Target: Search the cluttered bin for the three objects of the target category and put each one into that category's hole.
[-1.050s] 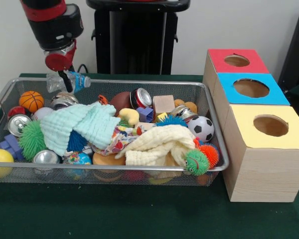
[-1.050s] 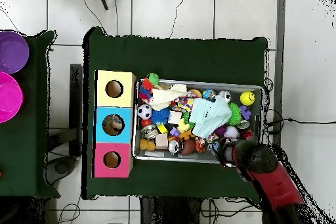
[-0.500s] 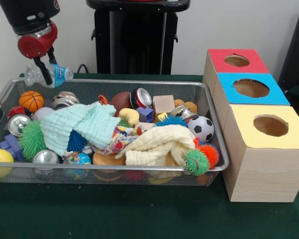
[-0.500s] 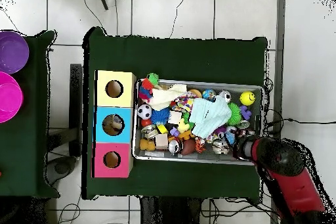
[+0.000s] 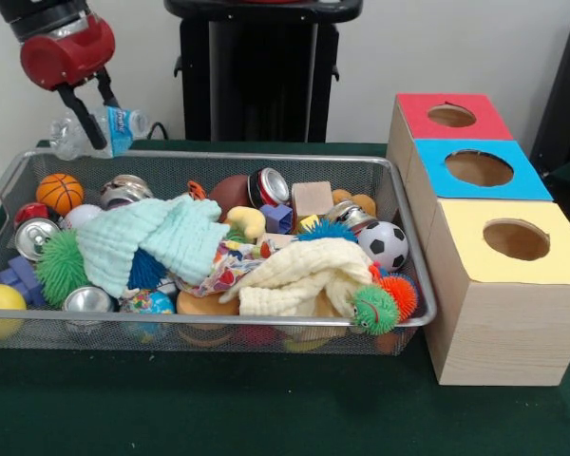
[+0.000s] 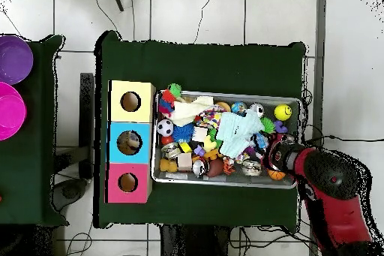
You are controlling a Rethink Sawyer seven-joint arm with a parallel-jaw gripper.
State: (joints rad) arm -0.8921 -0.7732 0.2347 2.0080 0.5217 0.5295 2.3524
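Note:
My gripper (image 5: 95, 106) hangs above the far left corner of the wire bin (image 5: 218, 155), shut on a crushed clear plastic bottle (image 5: 100, 130) with a blue label. The bottle is held clear of the bin's rim. In the overhead view the red arm (image 6: 330, 185) covers the right end of the bin (image 6: 225, 93), and the bottle's blue label shows beside the gripper. Three wooden boxes with round holes stand beside the bin: red (image 5: 451, 116), blue (image 5: 478, 168) and yellow (image 5: 516, 239). Something lies inside the blue box's hole (image 6: 129, 142).
The bin holds several cans, such as a red-topped can (image 5: 269, 185) and a silver can (image 5: 36, 236). With them lie balls, spiky toys, blocks, a mint cloth (image 5: 157, 237) and a cream cloth (image 5: 304, 271). Green cloth covers the table (image 5: 266, 408).
The gripper has risen out of the bin's far left corner with the bottle, moving up and to the left in the front view. The bin's contents have not moved.

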